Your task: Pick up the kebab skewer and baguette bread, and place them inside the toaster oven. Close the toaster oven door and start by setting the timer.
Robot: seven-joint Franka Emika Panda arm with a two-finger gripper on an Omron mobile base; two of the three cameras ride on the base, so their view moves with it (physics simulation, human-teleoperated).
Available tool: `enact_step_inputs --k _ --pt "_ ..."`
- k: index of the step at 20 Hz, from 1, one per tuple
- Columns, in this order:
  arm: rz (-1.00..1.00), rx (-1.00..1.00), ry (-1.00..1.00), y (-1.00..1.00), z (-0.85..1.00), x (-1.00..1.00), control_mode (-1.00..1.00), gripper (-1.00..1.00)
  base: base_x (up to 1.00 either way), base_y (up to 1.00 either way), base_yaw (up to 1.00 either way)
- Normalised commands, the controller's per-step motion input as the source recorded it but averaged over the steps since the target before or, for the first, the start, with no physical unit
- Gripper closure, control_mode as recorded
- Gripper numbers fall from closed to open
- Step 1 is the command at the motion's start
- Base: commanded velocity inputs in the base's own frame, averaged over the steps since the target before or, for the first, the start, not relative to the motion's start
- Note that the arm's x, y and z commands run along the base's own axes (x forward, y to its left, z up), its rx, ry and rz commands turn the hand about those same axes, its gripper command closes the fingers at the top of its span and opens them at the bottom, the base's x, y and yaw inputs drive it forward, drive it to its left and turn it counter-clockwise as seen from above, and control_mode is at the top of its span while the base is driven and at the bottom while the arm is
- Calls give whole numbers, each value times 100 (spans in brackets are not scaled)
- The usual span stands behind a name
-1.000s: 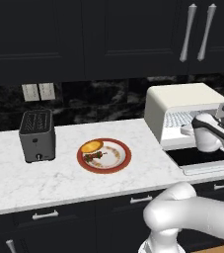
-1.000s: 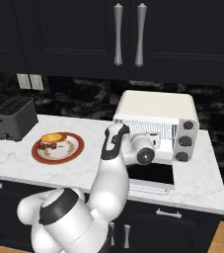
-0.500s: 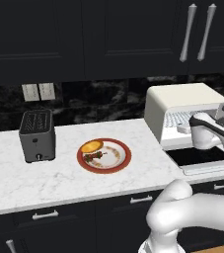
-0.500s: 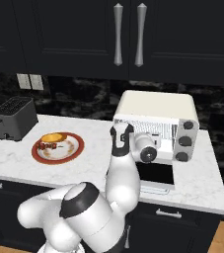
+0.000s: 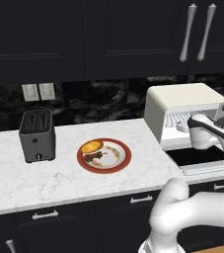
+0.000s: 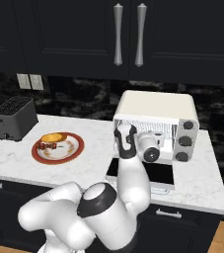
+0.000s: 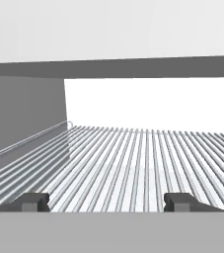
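Hand view: oven rack [image 7: 133, 163] under the spread claw [image 7: 106, 201]

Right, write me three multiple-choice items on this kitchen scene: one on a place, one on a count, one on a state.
1. Where is the baguette bread?
A. on the plate
B. inside the toaster oven
C. on the slot toaster

2. How many food pieces lie on the wire rack?
A. two
B. one
C. none

3. How is the toaster oven door?
A. shut
B. folded down open
C. off its hinges

Answers: 1 A, it sits beside the kebab skewer on the red-rimmed plate; 2 C, the hand view shows bare bars; 3 B, the glass panel lies flat before the oven.
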Motion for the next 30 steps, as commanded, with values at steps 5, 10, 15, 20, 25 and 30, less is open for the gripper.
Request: enact_step_inputs --k 5,10,15,20,25,30 --pt "0 0 0 -15 -37 7 -100 -100 0 0 0" --pt "0 0 6 -3 -81 -23 -100 -100 0 0 0" --pt "0 0 18 -1 -82 -67 -100 -100 0 0 0" --pt "0 0 23 -3 -40 -100 -100 -100 0 0 0" --pt "0 0 22 -14 -29 -100 -100 -100 0 0 0" --pt "0 1 11 -8 30 -86 -100 -100 0 0 0"
